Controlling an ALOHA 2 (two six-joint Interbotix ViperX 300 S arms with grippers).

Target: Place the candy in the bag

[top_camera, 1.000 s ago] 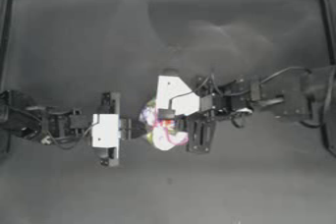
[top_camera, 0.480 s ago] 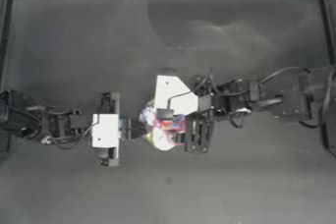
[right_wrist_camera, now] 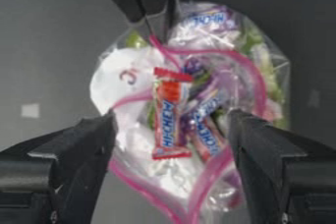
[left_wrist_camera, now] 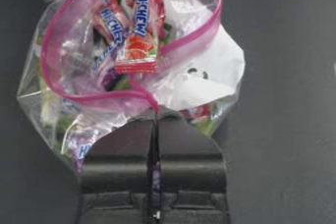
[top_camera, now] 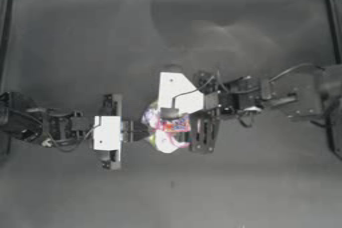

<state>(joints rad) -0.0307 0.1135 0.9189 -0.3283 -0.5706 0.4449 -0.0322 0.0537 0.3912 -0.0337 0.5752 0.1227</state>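
Candy at the bag's mouth — nearly done.

Top view: we see the bag (top_camera: 165,131) mid-table between both grippers. Left wrist: left gripper (left_wrist_camera: 155,120) pinches the pink rim. Right wrist: right gripper (right_wrist_camera: 172,126) spread, the candy (right_wrist_camera: 169,120) inside the mouth — only withdrawal left, we judge.

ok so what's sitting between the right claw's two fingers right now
In the right wrist view, the open mouth of the bag lies there, with the candy standing in it; the left claw pinches the bag's pink strip.
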